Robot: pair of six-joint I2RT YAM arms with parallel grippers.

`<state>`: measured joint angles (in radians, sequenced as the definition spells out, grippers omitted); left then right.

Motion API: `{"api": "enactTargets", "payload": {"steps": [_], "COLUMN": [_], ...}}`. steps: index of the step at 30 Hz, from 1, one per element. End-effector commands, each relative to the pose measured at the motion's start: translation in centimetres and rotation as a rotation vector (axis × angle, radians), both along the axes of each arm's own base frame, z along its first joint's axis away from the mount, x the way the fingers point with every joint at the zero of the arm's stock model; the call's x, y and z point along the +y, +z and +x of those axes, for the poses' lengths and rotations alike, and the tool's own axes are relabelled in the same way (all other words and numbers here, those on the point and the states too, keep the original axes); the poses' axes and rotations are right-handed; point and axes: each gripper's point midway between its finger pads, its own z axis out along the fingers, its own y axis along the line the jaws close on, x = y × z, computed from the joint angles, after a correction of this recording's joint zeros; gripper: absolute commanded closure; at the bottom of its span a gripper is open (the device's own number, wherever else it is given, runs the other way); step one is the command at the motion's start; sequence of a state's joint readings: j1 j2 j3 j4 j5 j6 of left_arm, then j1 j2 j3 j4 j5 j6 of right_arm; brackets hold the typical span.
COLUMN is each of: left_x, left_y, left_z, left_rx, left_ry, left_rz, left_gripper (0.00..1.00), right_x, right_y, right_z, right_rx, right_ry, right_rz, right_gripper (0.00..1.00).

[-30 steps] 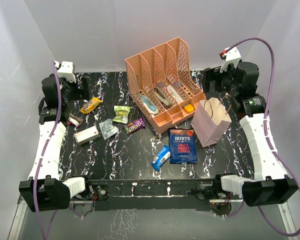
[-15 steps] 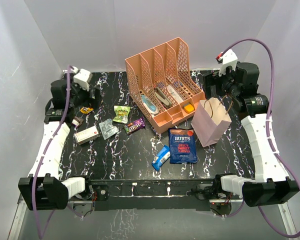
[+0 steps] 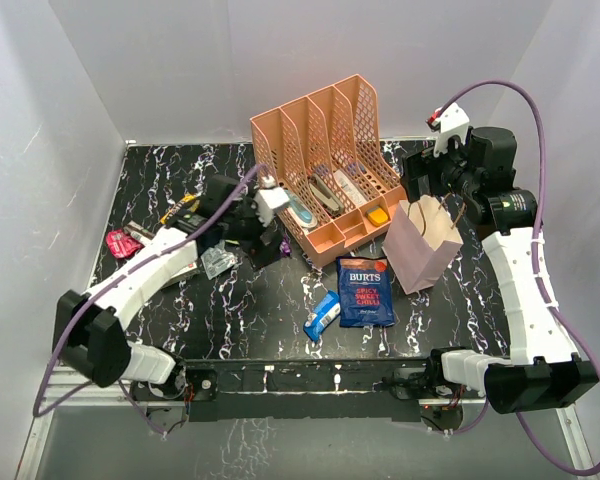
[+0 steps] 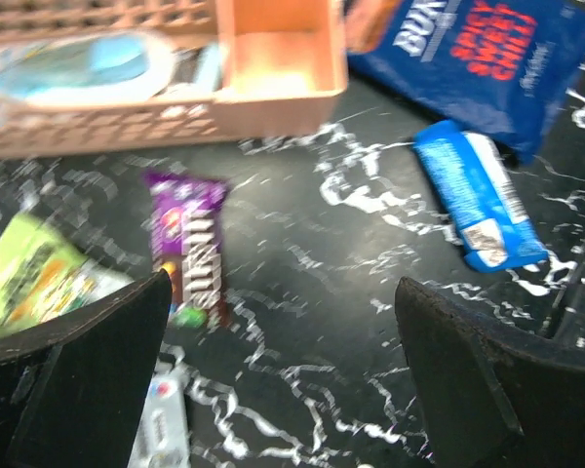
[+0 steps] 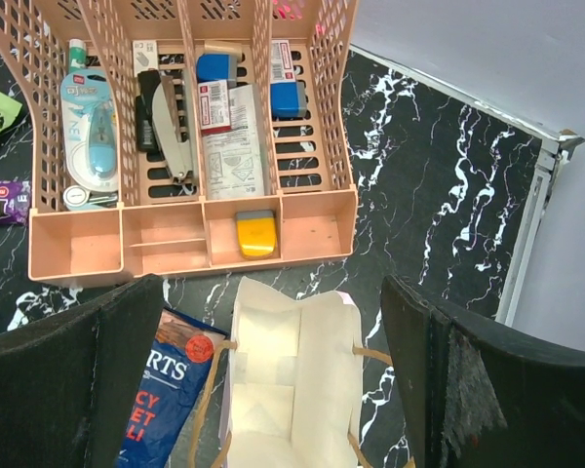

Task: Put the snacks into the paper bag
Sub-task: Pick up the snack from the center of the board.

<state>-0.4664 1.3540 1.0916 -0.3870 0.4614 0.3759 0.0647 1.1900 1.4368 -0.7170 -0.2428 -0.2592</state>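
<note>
Since 0.5 s ago our L gripper has swung from far left to the middle, over the purple packet, jaws spread, empty. R gripper is spread too, above the paper bag, which stands open beside the organiser. L wrist view is blurred and the green packet is cut off.

- A robotics lab test cell: plain white walls box in a black marbled table.
- The left arm and right arm are bolted to a metal frame at its near edge.
- Purple cables loop along both arms.
</note>
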Motion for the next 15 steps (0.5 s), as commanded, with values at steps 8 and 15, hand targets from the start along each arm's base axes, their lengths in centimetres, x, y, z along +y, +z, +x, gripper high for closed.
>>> {"api": "enactTargets", "payload": {"steps": [8,15], "left_x": [-12.8,-17.6], "left_y": [-4.9,-8.2], "left_z": [-8.4,-13.5], "left_rx": [-0.07,-0.102], "left_ry": [-0.548,-0.777], "left_rz": [0.218,0.286], "left_gripper": [0.09,0.14], "right_x": [-1.9,-1.3], "right_y": [0.3,0.1], "right_z": [0.6,0.2], "right_rx": [-0.011,0.008], "right_ry": [-0.113,-0.079], "right_rz": [0.017,0.062], "right_gripper": [0.02,0.01]}}
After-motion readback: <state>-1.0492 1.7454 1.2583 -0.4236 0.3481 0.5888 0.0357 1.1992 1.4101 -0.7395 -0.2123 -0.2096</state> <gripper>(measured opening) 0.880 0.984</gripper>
